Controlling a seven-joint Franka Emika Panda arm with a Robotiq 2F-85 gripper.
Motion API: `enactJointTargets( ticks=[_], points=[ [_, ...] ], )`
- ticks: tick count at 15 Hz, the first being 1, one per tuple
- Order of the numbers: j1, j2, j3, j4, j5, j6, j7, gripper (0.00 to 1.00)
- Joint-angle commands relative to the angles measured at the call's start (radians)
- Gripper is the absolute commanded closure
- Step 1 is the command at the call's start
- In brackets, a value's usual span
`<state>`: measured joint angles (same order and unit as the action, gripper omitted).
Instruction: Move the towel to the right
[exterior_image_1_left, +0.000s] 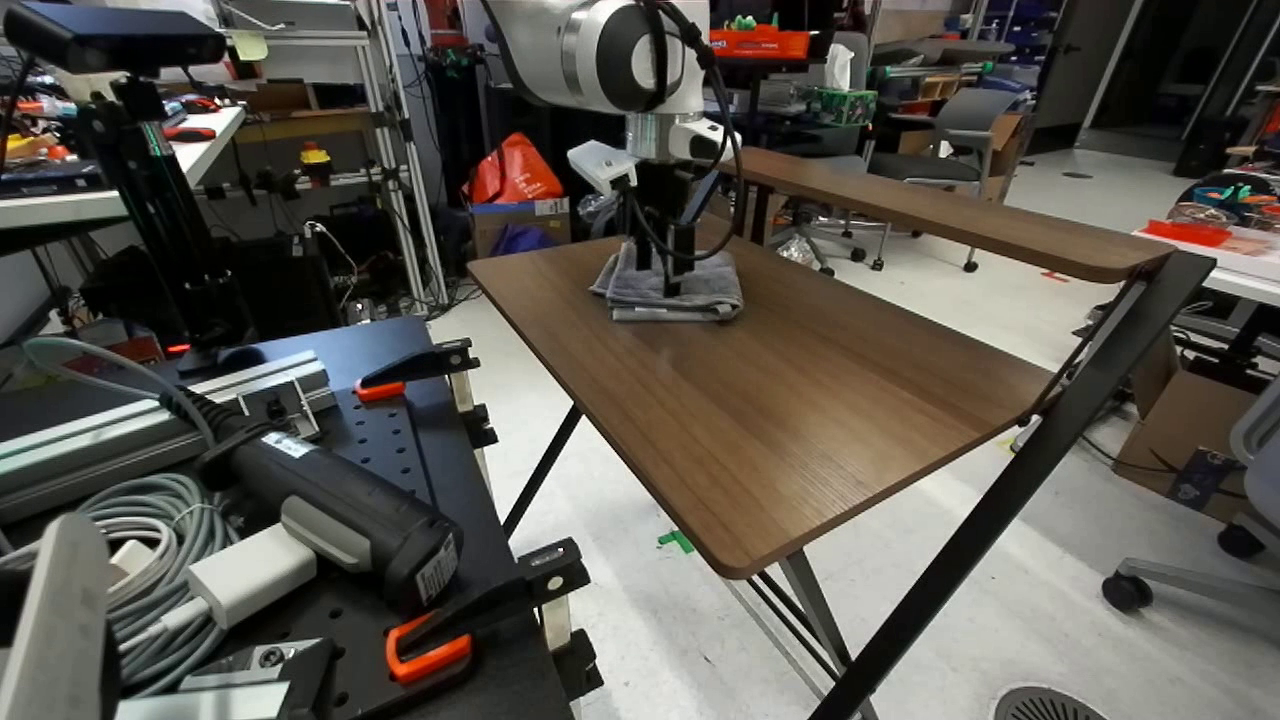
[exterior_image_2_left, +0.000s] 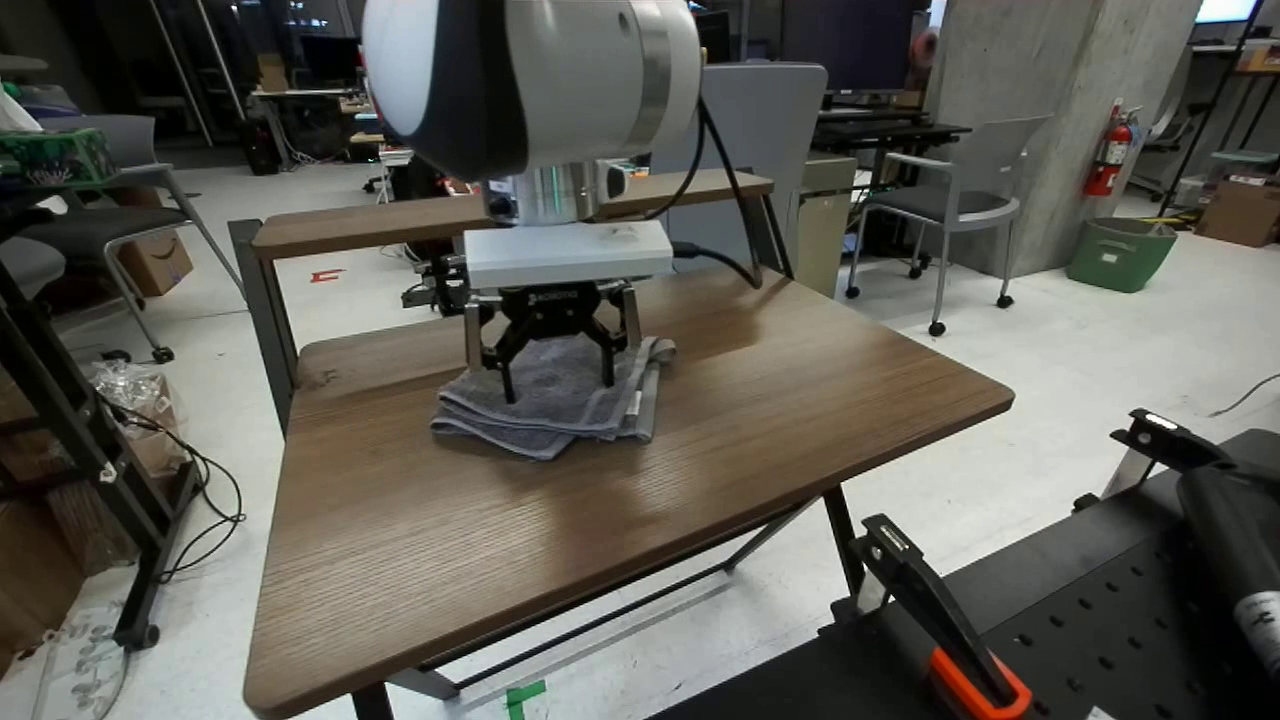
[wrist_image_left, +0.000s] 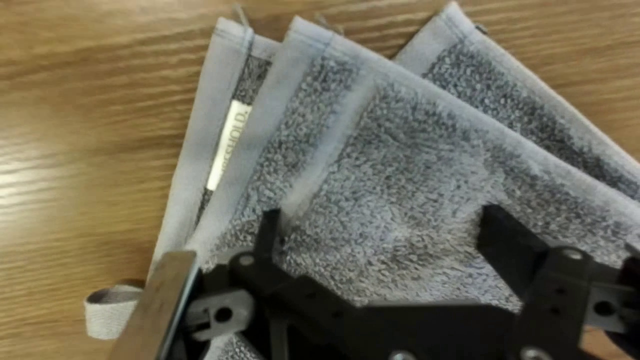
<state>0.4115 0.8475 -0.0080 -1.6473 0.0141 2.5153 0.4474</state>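
tabletop (exterior_image_2_left: 450, 560): brown wood grain, glare patch at the left of the wrist view.

arm (exterior_image_2_left: 590, 90): white and black, cut off by the top edge in both exterior views.

towel (exterior_image_2_left: 560, 365): lies flat on the tabletop, under the tool (exterior_image_2_left: 559, 391). grey, fluffy pile, lighter and darker streaks, smooth paler hems. folded in layers that don't line up: in the wrist view three corners fan out. pale band crosses the top layer. wrist view crops it at the right and bottom, and the tool covers more. layer count: can't tell.

tool: spread wide, pile visible between the fingers (wrist_image_left: 505, 240). tips point down at the towel; can't tell if they touch it or stop just above. in an exterior view the tool (exterior_image_1_left: 660, 277) is nearly side-on, a cable (exterior_image_1_left: 741, 175) looped across it, fingers hard to separate.

loop (wrist_image_left: 111, 315): pale, woven, sticks out past the towel's edge, lower left in the wrist view. where it joins is behind a tool part.

label (wrist_image_left: 229, 145): white, sits between two hems, lettering runs along it. end reads "shold."; start too blurred to read.

threads (wrist_image_left: 242, 15): loose, near two corners, blurred.
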Motion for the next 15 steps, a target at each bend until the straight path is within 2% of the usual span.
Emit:
enactJointTargets(
  ticks=[1, 9, 12, 15],
  points=[
    [-0.057, -0.116, 0.006, -0.184, 0.016, 0.026, -0.012, 0.0],
    [-0.165, -0.248, -0.04, -0.395, 0.025, 0.078, -0.006, 0.0],
    [-0.183, -0.32, -0.025, -0.444, 0.029, 0.086, -0.018, 0.0],
    [-0.172, -0.442, 0.008, -0.504, 0.025, 0.099, -0.034, 0.0]
  ],
)
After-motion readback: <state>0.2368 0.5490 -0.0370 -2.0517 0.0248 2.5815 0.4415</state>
